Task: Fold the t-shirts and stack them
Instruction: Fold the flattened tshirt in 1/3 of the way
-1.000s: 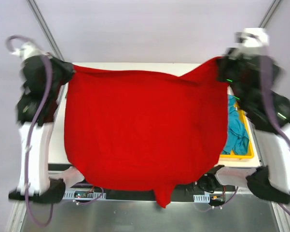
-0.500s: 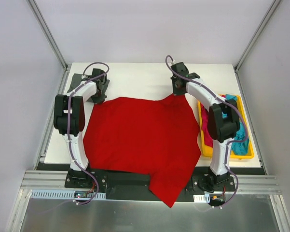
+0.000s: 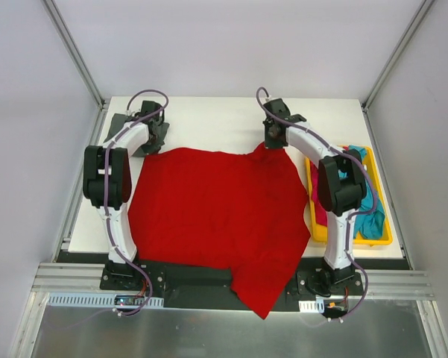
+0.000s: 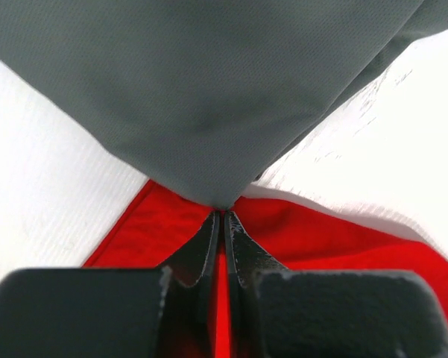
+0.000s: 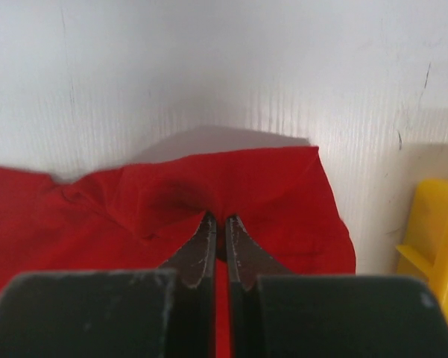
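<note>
Currently the left end effector [image 4: 224, 218] and right end effector [image 5: 218, 221] tightly pinch the red shirt [image 3: 216, 209]; its overhanging near part could drag it off the surface [image 3: 209, 108].

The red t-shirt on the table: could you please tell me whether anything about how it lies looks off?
Yes. The red t-shirt lies askew: its near part hangs off the front edge of the table, over the base rail, while the left pincer and right pincer pinch its far corners.
</note>
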Robot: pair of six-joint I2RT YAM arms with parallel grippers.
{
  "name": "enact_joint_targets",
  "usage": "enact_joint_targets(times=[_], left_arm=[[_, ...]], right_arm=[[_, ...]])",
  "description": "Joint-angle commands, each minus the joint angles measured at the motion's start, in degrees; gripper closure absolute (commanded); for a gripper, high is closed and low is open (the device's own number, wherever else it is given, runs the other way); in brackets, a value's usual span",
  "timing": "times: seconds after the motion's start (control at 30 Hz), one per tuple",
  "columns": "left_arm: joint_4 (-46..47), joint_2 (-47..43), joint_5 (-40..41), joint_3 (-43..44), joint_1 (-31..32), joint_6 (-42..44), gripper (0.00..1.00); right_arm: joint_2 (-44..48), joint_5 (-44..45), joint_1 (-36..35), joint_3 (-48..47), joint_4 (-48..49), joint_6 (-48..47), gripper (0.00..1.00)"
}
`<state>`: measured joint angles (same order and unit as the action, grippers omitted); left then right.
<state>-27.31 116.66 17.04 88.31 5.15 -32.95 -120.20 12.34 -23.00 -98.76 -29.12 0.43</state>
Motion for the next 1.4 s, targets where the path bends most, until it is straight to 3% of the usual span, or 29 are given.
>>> enact_joint_targets(times=[0.0,0.23,0.47,0.7,1.1,1.37], left_arm=[[-1.43,-6.88,-1.03,-2.61,-0.93,1.84,1.00],[-1.52,-13.91,-2.18,-10.52,-1.02,1.05,1.00],[-1.61,-21.90,-1.14,-20.36,-1.10,0.17,1.00],[-2.39,-29.99,4.31,-27.84,-1.10,-1.59,1.00],[-6.43,-34.48,8.44,-29.87,-1.19,-2.12,1.00],[-8.02,-35.89,9.51,-33.90,-1.19,-2.82,1.00]], right_arm=[[11.37,-2.75,0.15,5.14,-1.28,2.47,1.00],[24.12,-9.17,-0.72,19.12,-0.59,3.62,1.00],[35.11,-8.30,-3.18,30.46,-0.23,4.41,1.00],[42.15,-5.92,-4.94,34.94,-3.66,3.88,1.00],[51.29,-5.48,-5.30,40.93,-8.14,4.41,0.99],[53.84,-6.19,-6.79,46.81,-10.33,11.42,0.97]])
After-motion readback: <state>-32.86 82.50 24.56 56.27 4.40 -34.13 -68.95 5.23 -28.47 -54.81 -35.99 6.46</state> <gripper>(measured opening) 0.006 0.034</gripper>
